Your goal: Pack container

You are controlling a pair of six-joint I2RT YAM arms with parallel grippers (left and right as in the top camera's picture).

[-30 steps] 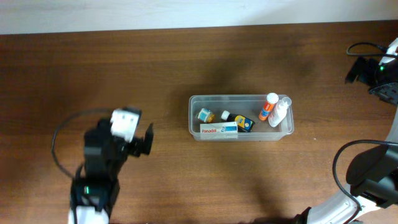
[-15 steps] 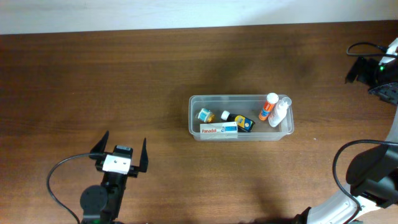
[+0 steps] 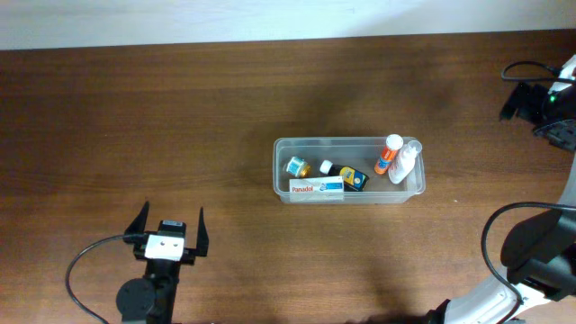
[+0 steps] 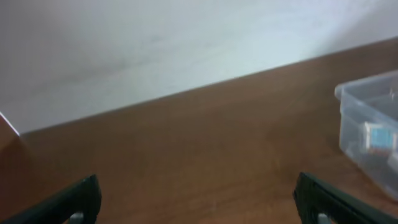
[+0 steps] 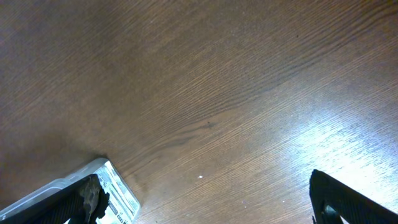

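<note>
The clear container (image 3: 347,140) stands at the table's middle. It holds a Panadol box (image 3: 316,186), a small yellow-lidded jar (image 3: 297,166), a blue and yellow item (image 3: 354,178), an orange bottle (image 3: 388,155) and a clear bottle (image 3: 406,163). My left gripper (image 3: 167,227) is open and empty near the front left, well clear of the container. The left wrist view (image 4: 196,202) shows the container's end (image 4: 360,87) at the right. My right gripper (image 3: 515,101) is at the far right edge; in its wrist view (image 5: 208,202) the fingers are wide apart over bare wood.
A white wall (image 4: 155,43) borders the table's far edge. The right arm's base and cables (image 3: 540,256) fill the front right corner. A clear plastic corner with a printed label (image 5: 115,190) shows beside my right gripper's left finger.
My left arm has drawn back toward the front edge, away from the container, with its gripper still open. The right arm and the container's contents have not moved.
</note>
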